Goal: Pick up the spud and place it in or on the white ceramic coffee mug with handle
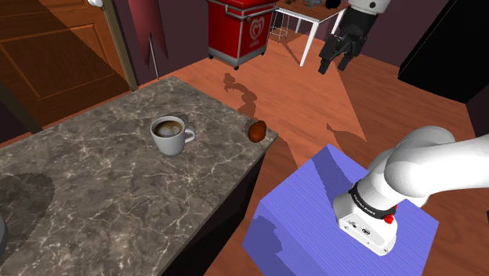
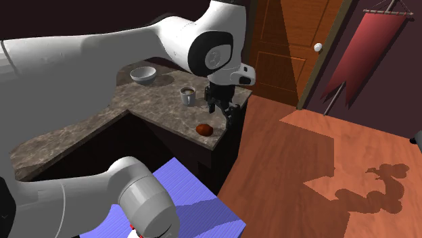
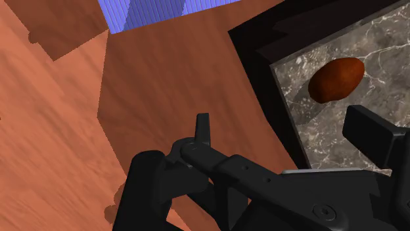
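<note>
A reddish-brown potato (image 1: 256, 130) lies at the corner of the marble counter (image 1: 102, 196), close to its edge. The white mug (image 1: 171, 135), with dark liquid inside and its handle toward the potato, stands upright further in on the counter. My black gripper (image 1: 334, 67) hangs open over the wooden floor, beyond the counter's corner and well above the potato. In the second exterior view the gripper (image 2: 222, 113) is beside the potato (image 2: 204, 129), with the mug (image 2: 188, 96) behind. The wrist view has the potato (image 3: 336, 79) ahead of one finger (image 3: 374, 134); nothing is between the fingers.
The blue stand (image 1: 313, 212) sits on the floor by the counter. A red cart (image 1: 239, 31) and a white table (image 1: 302, 27) stand far back. A pale bowl (image 2: 143, 74) rests at the counter's far end. A wooden door (image 2: 284, 40) and a red banner (image 2: 368, 54) line the wall.
</note>
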